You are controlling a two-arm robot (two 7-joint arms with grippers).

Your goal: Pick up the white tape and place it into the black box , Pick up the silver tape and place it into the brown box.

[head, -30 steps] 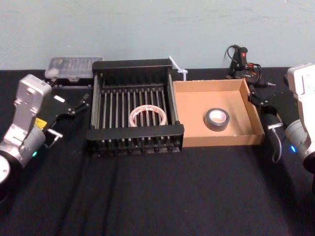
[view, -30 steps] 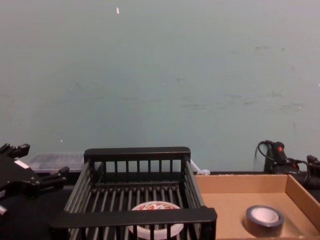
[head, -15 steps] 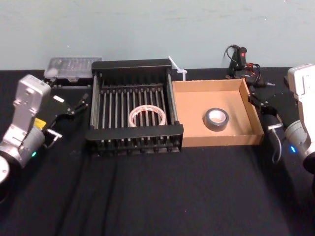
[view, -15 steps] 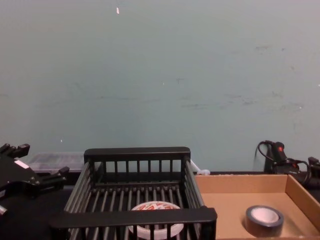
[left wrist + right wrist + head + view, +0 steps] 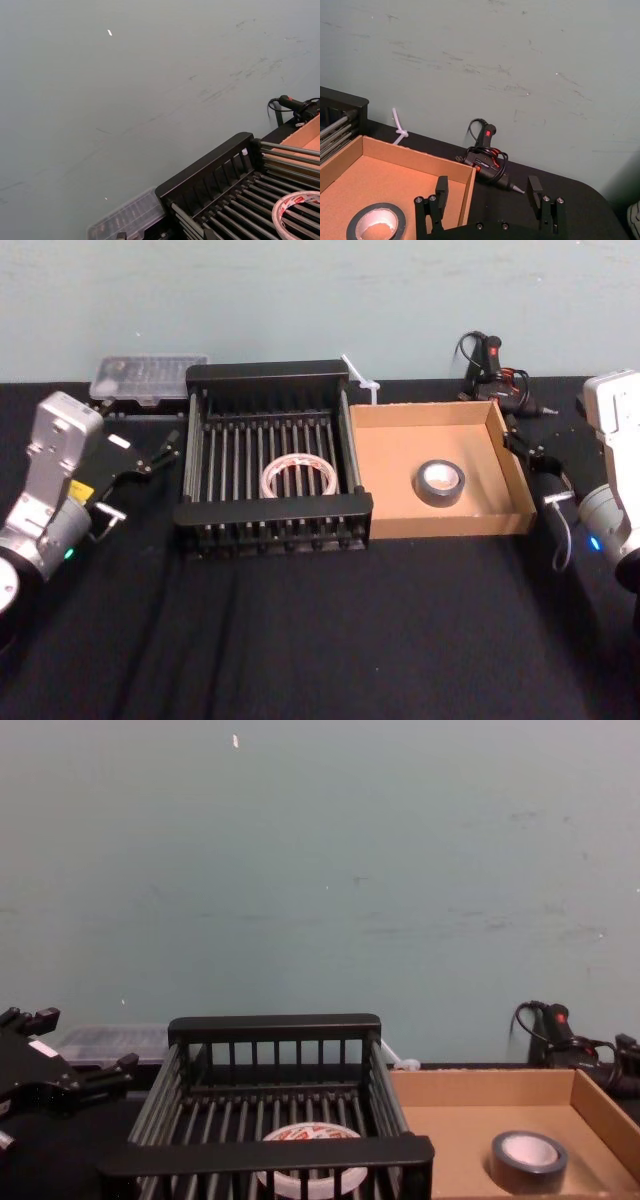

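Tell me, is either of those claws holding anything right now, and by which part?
Nothing is held. The left gripper and right gripper are both open and empty, parked beside the boxes. The white tape lies in the black box, the silver tape in the brown box.

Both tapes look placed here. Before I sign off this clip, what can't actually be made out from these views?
- White tape, chest view: its lower part is hidden behind the black box front rail.
- White tape, left wrist view: cut off by the picture's edge.
- Silver tape, right wrist view: cut off at the edge.
- Red print on the white tape's core: too small to read.
- Brown box, chest view: its front wall is out of frame.
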